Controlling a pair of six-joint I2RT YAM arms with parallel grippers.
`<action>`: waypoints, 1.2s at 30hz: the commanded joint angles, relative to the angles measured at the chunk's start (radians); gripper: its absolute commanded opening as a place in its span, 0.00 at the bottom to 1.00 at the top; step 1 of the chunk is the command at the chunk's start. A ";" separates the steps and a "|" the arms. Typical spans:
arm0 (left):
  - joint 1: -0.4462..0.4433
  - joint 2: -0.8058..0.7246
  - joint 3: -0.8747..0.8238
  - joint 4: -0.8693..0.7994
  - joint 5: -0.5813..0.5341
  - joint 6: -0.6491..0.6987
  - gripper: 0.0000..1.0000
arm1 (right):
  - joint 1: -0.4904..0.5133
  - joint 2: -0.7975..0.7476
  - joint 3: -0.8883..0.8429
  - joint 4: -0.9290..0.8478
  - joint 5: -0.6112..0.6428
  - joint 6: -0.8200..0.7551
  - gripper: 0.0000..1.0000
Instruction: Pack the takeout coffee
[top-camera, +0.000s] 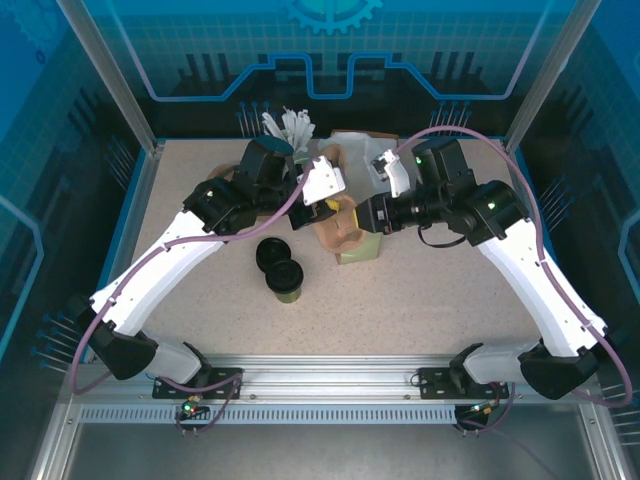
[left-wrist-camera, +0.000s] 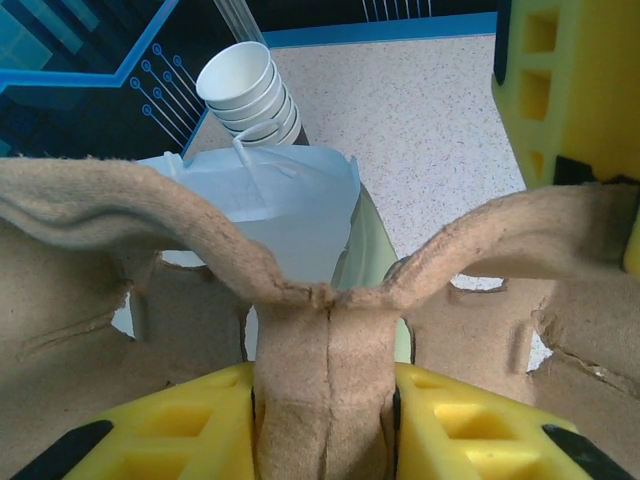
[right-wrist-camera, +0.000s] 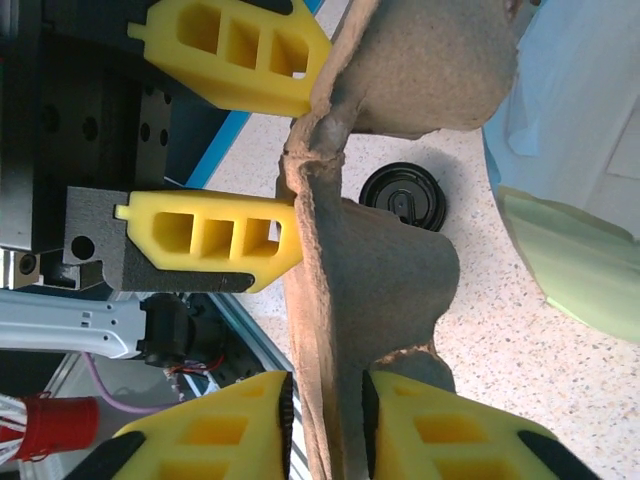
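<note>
Tabletop (top-camera: 450, 300) bears takeout coffee (top-camera: 286, 282) (lidded), apart from left hand (left-wrist-camera: 325, 400) and right hand (right-wrist-camera: 328, 425), left pinching carrier (left-wrist-camera: 90, 210), right letting go.

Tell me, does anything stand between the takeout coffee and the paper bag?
No. The pulp carrier, pinched by the left claw with the right claw letting go, hangs at the mouth of the paper bag. The takeout coffee stands apart on the table, left of the bag.

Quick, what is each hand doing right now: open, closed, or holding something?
Left hand: closed, holding the pulp cup carrier by its middle ridge.
Right hand: opening, letting go of the same pulp cup carrier.
</note>
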 joint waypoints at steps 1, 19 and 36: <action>-0.002 -0.015 0.020 0.015 -0.010 -0.003 0.34 | -0.018 -0.034 0.043 -0.037 0.033 -0.045 0.27; 0.014 -0.115 -0.032 0.004 -0.005 -0.100 0.35 | -0.213 0.267 0.333 -0.075 0.366 -0.212 0.38; 0.014 -0.156 -0.041 -0.001 0.029 -0.138 0.35 | -0.206 0.552 0.467 -0.142 0.518 -0.218 0.47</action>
